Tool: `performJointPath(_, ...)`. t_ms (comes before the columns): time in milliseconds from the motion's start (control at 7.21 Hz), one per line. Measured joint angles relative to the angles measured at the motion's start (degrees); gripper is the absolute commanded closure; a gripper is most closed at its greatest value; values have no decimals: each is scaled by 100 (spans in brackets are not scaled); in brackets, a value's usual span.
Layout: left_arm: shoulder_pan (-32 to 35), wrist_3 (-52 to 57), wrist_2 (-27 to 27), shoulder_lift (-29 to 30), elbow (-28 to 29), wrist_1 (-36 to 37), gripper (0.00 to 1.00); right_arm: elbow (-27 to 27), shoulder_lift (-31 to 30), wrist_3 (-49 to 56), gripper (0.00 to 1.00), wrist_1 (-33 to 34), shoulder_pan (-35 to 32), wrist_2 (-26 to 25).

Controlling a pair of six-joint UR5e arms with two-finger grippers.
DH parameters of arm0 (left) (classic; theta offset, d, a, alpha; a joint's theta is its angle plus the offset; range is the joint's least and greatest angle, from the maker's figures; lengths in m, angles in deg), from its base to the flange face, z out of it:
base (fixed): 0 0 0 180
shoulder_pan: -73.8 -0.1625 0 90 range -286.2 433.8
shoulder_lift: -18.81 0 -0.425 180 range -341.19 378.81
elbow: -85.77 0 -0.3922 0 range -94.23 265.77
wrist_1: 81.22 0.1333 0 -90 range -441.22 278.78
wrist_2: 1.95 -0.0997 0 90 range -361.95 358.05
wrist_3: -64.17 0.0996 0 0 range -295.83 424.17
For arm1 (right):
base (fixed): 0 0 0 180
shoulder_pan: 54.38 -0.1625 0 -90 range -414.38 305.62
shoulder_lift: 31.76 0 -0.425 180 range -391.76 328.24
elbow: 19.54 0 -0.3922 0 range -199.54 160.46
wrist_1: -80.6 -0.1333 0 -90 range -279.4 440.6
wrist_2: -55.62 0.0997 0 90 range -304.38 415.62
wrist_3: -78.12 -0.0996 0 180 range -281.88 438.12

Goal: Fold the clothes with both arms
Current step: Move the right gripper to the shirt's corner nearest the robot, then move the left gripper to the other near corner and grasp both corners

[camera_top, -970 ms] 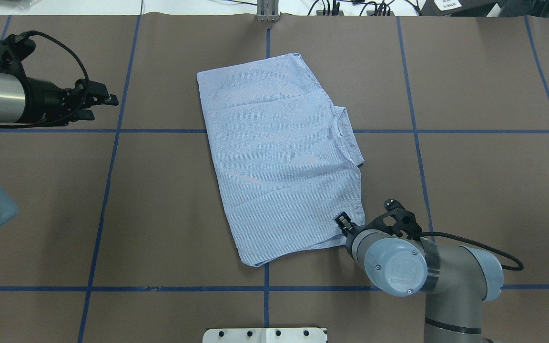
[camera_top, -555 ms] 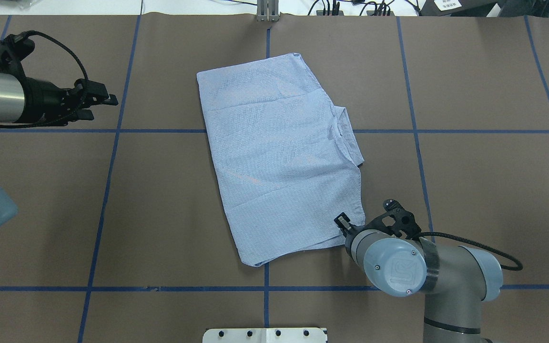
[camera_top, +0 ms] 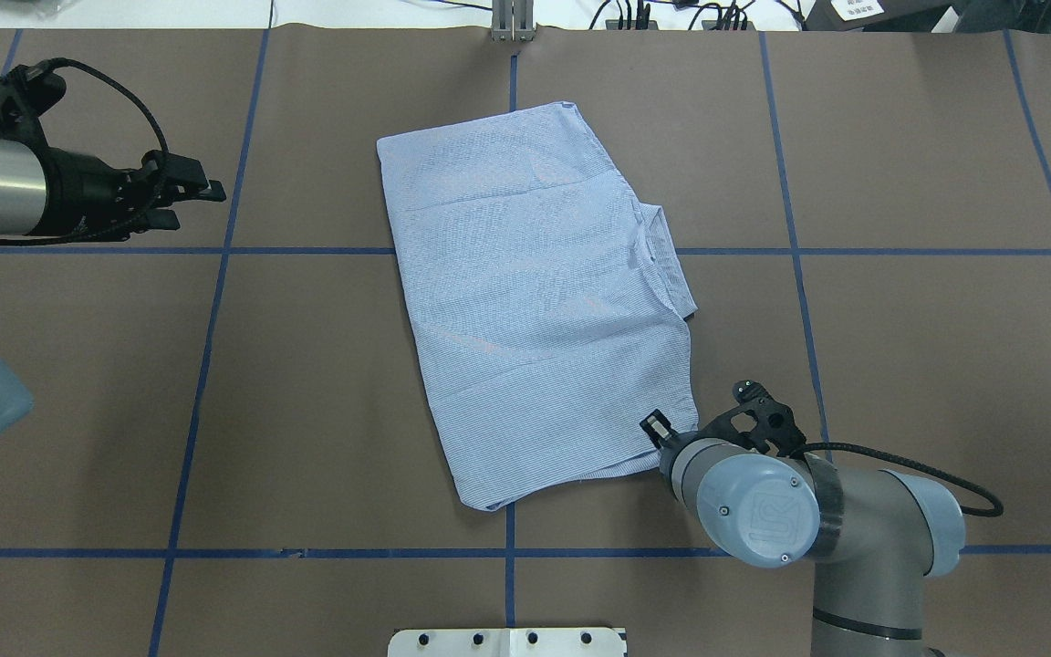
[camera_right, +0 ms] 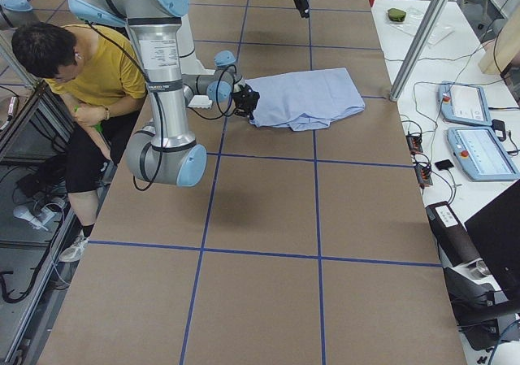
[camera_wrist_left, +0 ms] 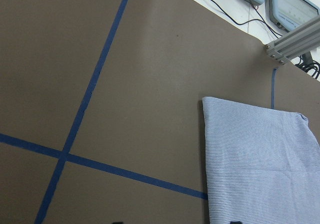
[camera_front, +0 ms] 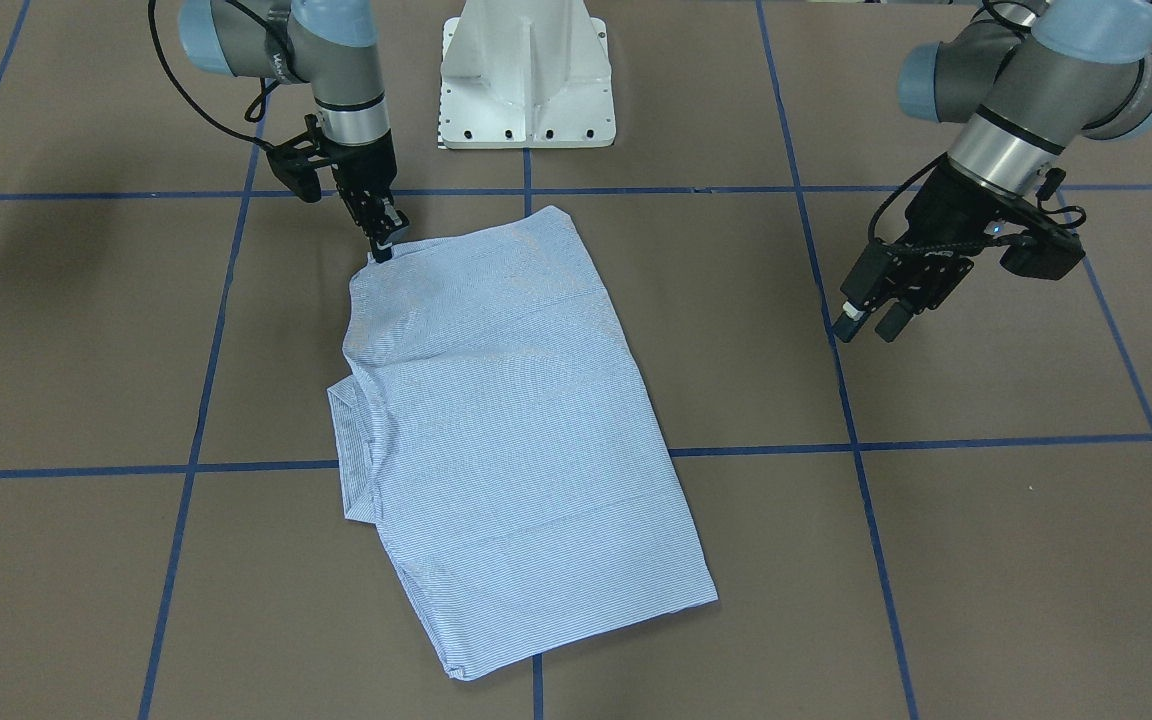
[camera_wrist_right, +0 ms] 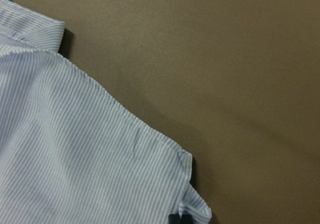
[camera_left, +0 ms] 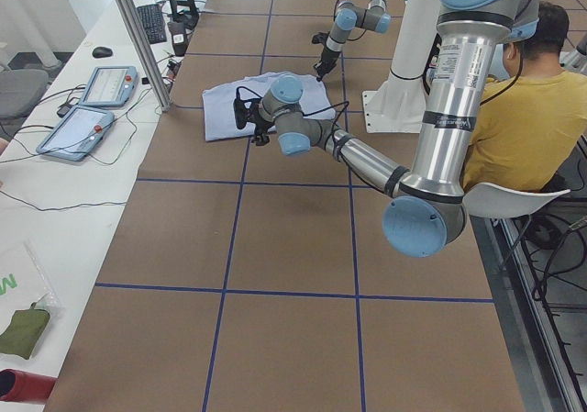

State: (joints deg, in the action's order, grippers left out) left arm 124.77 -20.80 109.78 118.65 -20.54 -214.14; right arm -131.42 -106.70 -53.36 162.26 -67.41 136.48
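**Grip set, fold not yet begun: over the past second I see almost no movement.**
The light blue finely striped shirt [camera_top: 535, 301] lies flat as a slanted oblong in the middle of the brown worktop [camera_top: 900, 365]. My right tool [camera_front: 381, 243] sits at the shirt's robot-side corner, tips pressed together and apparently pinching the cloth. My left tool [camera_front: 868, 325] hangs spread, well apart from it. The stillness suggests to me the next fold is about to start.

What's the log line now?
shirt: folded | right end effector: shut on shirt corner | left end effector: open, off shirt
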Motion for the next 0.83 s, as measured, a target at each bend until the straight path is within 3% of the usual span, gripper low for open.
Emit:
performJointPath(416,-1,-241,6,-22,-45,-5,23,-311,-124,-60,100,73,-8,17)
performJointPath(832,-223,-1177,7,-248,-538,-21,23,-936,-146,-484,100,775,399,-4)
